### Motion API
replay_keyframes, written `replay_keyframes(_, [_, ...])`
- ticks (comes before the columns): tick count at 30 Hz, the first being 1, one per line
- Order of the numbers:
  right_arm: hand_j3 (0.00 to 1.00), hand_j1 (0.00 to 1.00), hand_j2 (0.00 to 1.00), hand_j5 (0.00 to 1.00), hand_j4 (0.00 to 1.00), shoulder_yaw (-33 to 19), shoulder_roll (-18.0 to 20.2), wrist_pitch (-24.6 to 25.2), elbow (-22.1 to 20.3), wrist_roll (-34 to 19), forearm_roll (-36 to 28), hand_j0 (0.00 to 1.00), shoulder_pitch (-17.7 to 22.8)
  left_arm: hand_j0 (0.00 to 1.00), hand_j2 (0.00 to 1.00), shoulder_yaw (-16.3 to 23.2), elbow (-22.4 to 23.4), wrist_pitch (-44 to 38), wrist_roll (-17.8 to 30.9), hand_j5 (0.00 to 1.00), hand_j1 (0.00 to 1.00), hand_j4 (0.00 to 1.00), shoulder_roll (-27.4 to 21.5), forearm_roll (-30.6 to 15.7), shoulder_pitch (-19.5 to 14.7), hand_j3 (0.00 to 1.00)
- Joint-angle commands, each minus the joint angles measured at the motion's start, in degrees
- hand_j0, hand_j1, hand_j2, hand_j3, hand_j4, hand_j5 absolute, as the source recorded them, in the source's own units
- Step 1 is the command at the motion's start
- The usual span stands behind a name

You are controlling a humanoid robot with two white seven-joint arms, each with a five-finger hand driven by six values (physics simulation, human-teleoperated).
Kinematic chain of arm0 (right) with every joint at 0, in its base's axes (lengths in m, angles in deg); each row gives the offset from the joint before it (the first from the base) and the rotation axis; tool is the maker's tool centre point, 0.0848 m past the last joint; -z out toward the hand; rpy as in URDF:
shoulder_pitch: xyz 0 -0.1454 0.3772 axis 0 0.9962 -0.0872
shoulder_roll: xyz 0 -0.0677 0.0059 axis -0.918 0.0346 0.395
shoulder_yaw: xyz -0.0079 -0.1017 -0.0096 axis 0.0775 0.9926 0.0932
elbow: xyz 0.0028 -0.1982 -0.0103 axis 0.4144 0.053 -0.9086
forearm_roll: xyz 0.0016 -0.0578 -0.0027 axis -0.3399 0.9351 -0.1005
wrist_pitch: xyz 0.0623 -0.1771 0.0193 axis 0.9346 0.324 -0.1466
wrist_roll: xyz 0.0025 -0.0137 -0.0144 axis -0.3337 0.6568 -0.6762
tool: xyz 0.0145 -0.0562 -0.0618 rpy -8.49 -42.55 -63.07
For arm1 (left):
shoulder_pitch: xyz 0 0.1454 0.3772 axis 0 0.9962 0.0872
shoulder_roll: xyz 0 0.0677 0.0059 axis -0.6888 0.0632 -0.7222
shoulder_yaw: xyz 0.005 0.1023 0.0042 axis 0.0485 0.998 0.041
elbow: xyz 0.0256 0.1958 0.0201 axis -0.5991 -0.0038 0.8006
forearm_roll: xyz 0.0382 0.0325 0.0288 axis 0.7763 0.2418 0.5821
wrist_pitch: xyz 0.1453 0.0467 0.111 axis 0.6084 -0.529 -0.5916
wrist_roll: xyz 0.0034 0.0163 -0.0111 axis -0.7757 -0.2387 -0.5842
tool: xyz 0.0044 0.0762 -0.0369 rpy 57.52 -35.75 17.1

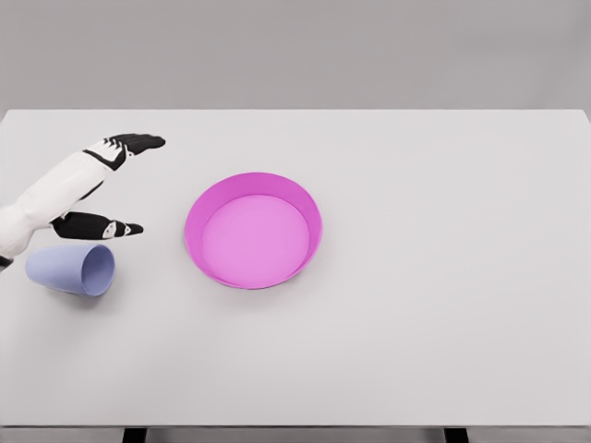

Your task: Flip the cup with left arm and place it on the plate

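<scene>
**Left hand poised above a cup lying on its side**

The lavender cup (72, 269) lies tipped over at the near left of the white surface (416, 323), its open mouth facing right toward the pink plate (253, 230), which sits near the middle, well apart from it. The left hand (103, 189) hovers just beyond the cup with fingers stretched out and thumb (111, 227) spread below them, wide open and holding nothing. The thumb sits close over the cup's far edge; whether it touches cannot be told.

The step in hand looks like the reach and grasp. To do it well, the hand should come down around the cup's side wall, thumb on one side and fingers on the other, gripping near the middle so the wrist can roll the mouth upward. A hasty push could send the cup rolling away.
</scene>
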Motion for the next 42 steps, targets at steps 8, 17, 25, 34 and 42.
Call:
replay_keyframes(8, [1.00, 1.00, 1.00, 1.00, 1.00, 0.03, 0.00, 0.01, 0.08, -0.07, -0.04, 1.00, 0.00, 1.00, 1.00, 2.25, -0.02, 0.00, -0.02, 1.00, 1.00, 1.00, -3.15, -0.25, -0.09, 1.00])
replay_keyframes(17, [1.00, 1.00, 1.00, 1.00, 1.00, 0.03, 0.00, 0.01, 0.08, -0.07, -0.04, 1.00, 0.00, 1.00, 1.00, 3.30, -0.02, 4.66, -0.10, 1.00, 1.00, 1.00, -9.66, -0.25, 0.44, 1.00])
replay_keyframes(25, [1.00, 1.00, 1.00, 1.00, 1.00, 0.03, 0.00, 0.01, 0.08, -0.07, -0.04, 1.00, 0.00, 1.00, 1.00, 3.21, -0.02, 12.59, -0.02, 1.00, 1.00, 1.00, -18.71, -0.42, 0.79, 1.00])
replay_keyframes(34, [1.00, 1.00, 1.00, 1.00, 1.00, 0.03, 0.00, 0.01, 0.08, 0.02, -0.04, 1.00, 0.00, 1.00, 1.00, 3.39, 0.07, 12.59, -0.02, 1.00, 1.00, 1.00, -21.61, -0.42, 4.83, 1.00])
replay_keyframes(42, [1.00, 1.00, 1.00, 1.00, 1.00, 0.03, 0.00, 0.01, 0.08, -0.07, -0.04, 1.00, 0.00, 1.00, 1.00, 6.37, 0.07, 4.04, -0.02, 1.00, 1.00, 1.00, -20.65, -6.84, 6.50, 1.00])
